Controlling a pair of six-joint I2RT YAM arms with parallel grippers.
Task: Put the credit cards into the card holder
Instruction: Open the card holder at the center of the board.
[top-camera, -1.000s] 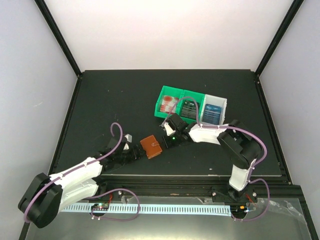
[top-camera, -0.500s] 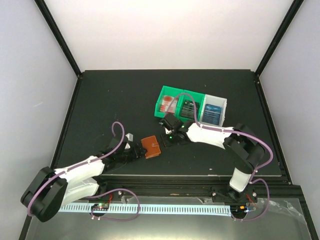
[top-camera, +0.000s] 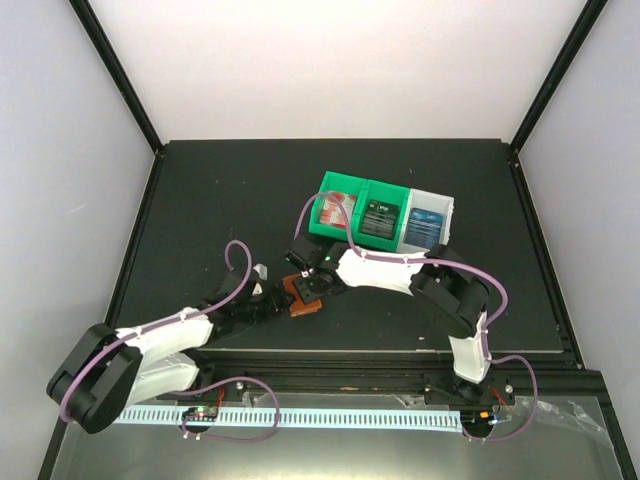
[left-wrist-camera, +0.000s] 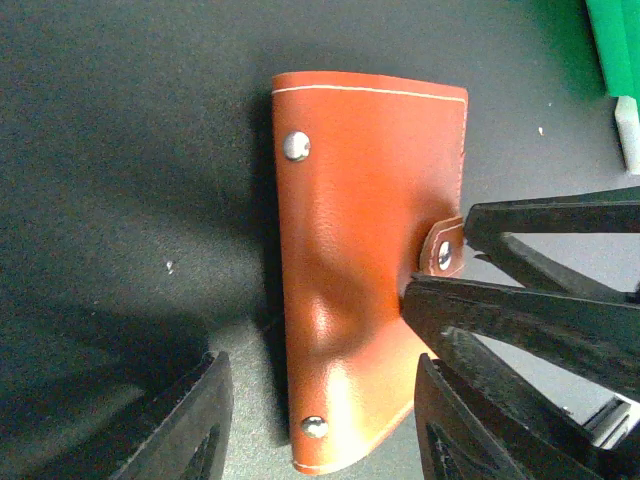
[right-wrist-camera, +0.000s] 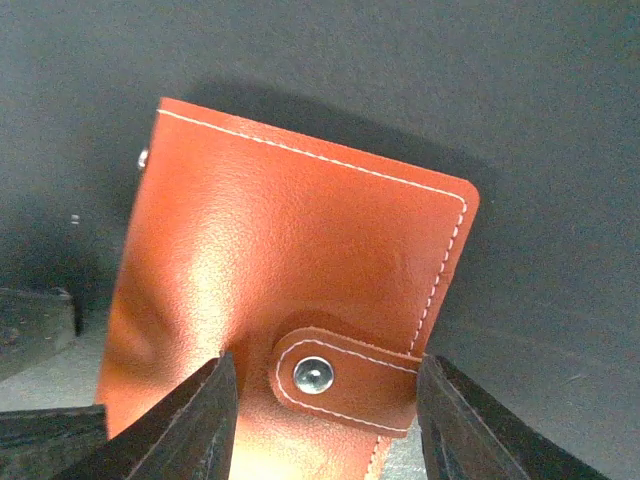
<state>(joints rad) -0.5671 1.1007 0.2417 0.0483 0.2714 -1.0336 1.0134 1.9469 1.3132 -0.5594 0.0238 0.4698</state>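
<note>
Now that both arms crowd it, card holder (top-camera: 303, 294): it lies flat on the table (top-camera: 220, 200) near the front edge, between your two grippers, in the same spot as a second ago.
Strap (right-wrist-camera: 350, 378): it sits across the holder's edge with its snap (right-wrist-camera: 313, 375) fastened, so the holder is closed.
Right gripper (right-wrist-camera: 325, 385): a second ago it hung off to the right, nearer the bins. It has since reached over the holder and spread its jaws, which now stand released to either side of the strap tab and grasp nothing.
Left gripper (left-wrist-camera: 320, 400): it has crept in from the left. Its jaws are apart, straddling the holder's near end, with a gap on at least one side, so it is not clamped.
Credit cards (top-camera: 378, 216): all of them sit in the green bins (top-camera: 340, 181) and the white bin (top-camera: 448, 212) behind the holder, and none is in hand.
What this means for you: no card is loaded yet. You look set to brace with the left gripper and pop the snap with the right one.
Watch: if you pull the tab before the left jaws close, the holder may slide.
</note>
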